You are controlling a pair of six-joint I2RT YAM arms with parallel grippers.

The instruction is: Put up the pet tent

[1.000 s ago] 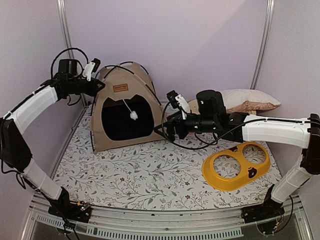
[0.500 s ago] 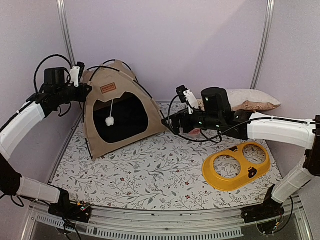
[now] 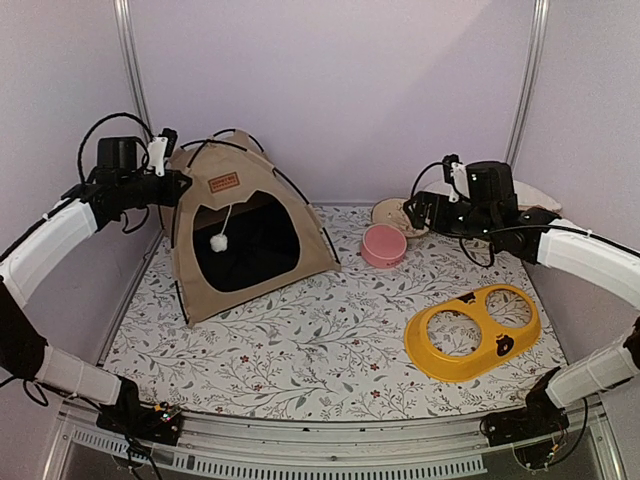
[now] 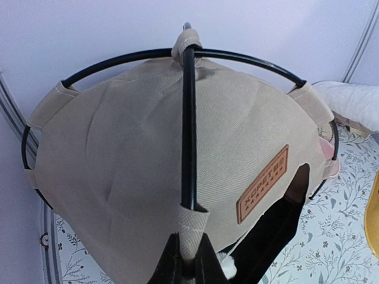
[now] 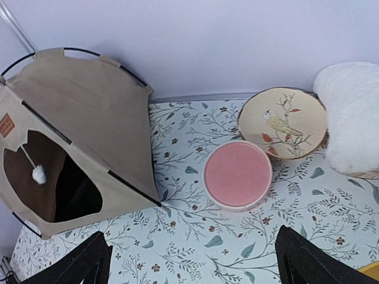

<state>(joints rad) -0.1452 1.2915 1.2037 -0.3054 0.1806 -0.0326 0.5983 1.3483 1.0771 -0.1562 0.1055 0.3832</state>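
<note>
Pet tent (image 3: 250,235) stands at 10 o'clock on floral mat (image 3: 300,350), pom-pom (image 3: 217,243) hanging in the door. L gripper (image 4: 187,263) pinched shut on tent's top pole sleeve (image 4: 190,222). R gripper (image 5: 195,266) fingers wide, holding nothing, hovering near pink bowl (image 5: 238,175) at 1 o'clock.

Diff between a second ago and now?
The right arm pulled back rightward, away from the pet tent, with the right fingers open and empty. That uncovered the pink bowl and patterned plate. The tent shifted a little left with the left fingers, which stay clamped on a pole sleeve. Unchanged: yellow feeder, pillow.
</note>
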